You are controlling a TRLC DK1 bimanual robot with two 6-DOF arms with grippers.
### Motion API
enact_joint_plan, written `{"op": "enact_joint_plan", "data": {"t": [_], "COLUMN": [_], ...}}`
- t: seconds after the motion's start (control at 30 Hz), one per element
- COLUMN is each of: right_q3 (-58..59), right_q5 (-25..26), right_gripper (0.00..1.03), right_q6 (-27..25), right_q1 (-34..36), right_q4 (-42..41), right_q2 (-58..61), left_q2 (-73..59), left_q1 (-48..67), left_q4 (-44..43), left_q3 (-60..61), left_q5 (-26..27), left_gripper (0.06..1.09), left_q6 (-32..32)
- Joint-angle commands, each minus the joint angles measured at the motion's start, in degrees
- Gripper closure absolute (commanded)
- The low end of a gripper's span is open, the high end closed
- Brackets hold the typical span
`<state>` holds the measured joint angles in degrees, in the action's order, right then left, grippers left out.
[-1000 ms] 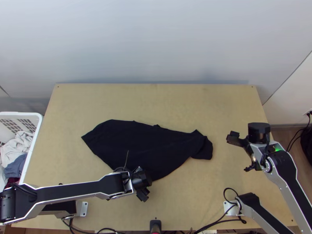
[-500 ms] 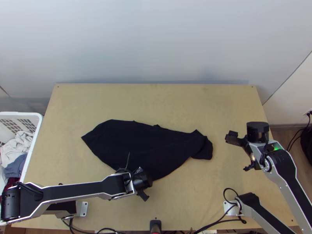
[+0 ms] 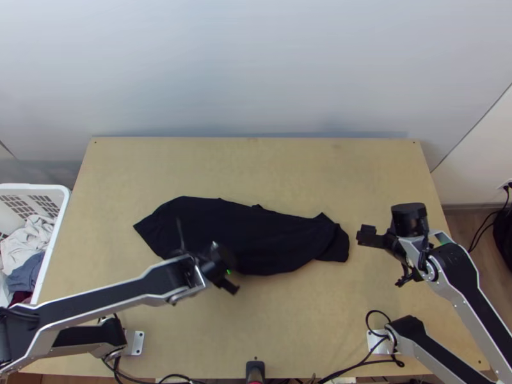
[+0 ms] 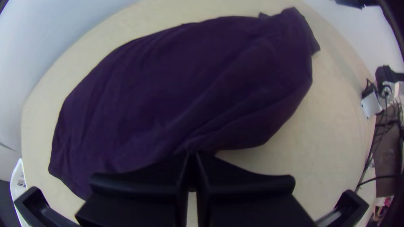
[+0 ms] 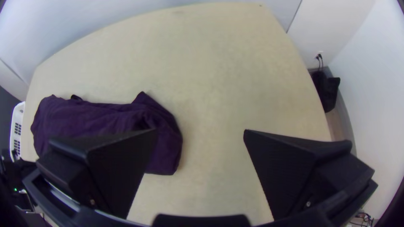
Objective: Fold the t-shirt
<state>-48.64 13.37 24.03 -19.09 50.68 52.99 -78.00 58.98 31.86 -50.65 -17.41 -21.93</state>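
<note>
While the wooden table (image 3: 307,173) extends beneath both grippers, the dark T-shirt (image 3: 269,237) lies ahead of the left gripper (image 4: 192,154), its near edge pinched in the closed jaws, and just beside the open, unloaded right gripper (image 5: 201,131). Shallow pinch depth could cause slippage, skewing the fold.

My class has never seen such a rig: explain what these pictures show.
These are two robot arms at a wooden table. The top view looks down from high over its near edge; each wrist view comes from a camera on that arm's wrist. A dark t-shirt lies unevenly across the table. The left gripper is shut on the shirt's near edge; the right gripper is open and empty. A basket of clothes stands left of the table.
</note>
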Motion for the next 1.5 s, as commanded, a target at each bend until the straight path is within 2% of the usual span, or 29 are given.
{"op": "enact_joint_plan", "data": {"t": [0.0,0.13,0.33,0.7,0.83,0.9,0.97,1.07,1.17,1.3,1.47], "right_q3": [2.1,3.3,7.2,12.0,13.4,13.1,12.6,11.3,10.2,8.7,1.1], "right_q5": [-6.0,-7.1,-9.2,-10.7,-10.7,-10.7,-10.6,-9.2,-7.0,-6.1,-6.1], "right_gripper": [0.15,0.08,0.08,0.10,0.10,0.18,0.30,0.55,0.84,0.98,1.00], "right_q6": [1.7,1.5,1.7,3.7,3.7,4.4,4.8,4.4,2.6,0.7,-5.2], "right_q1": [-2.2,-2.4,-4.7,-8.9,-10.0,-11.2,-11.7,-11.7,-11.6,-9.2,0.1], "right_q4": [-0.8,-2.3,-4.3,-10.6,-15.2,-17.0,-18.8,-19.6,-19.9,-20.2,-20.6], "right_q2": [1.6,3.1,5.3,9.7,12.0,13.5,14.6,15.3,15.4,13.8,9.8], "left_q2": [4.3,4.9,5.0,5.8,5.8,5.7,5.7,5.8,5.8,6.2,6.6], "left_q1": [-10.9,-17.7,-25.8,-27.9,-27.9,-27.9,-28.0,-28.7,-29.4,-31.4,-36.2], "left_q4": [2.3,2.4,2.2,2.2,2.2,2.2,2.2,2.2,2.3,2.4,4.7], "left_q3": [-4.8,-7.8,-11.7,-11.7,-11.7,-11.7,-11.7,-11.7,-11.8,-13.4,-20.5], "left_q5": [-0.3,-0.3,-0.3,-1.0,-1.7,-1.9,-2.1,-2.1,-2.1,-2.2,-2.1], "left_gripper": [1.04,1.04,1.04,1.04,1.04,1.04,1.04,1.04,1.04,1.04,1.04], "left_q6": [2.9,4.5,5.9,5.9,5.9,5.9,6.0,6.3,6.5,6.8,7.3]}}
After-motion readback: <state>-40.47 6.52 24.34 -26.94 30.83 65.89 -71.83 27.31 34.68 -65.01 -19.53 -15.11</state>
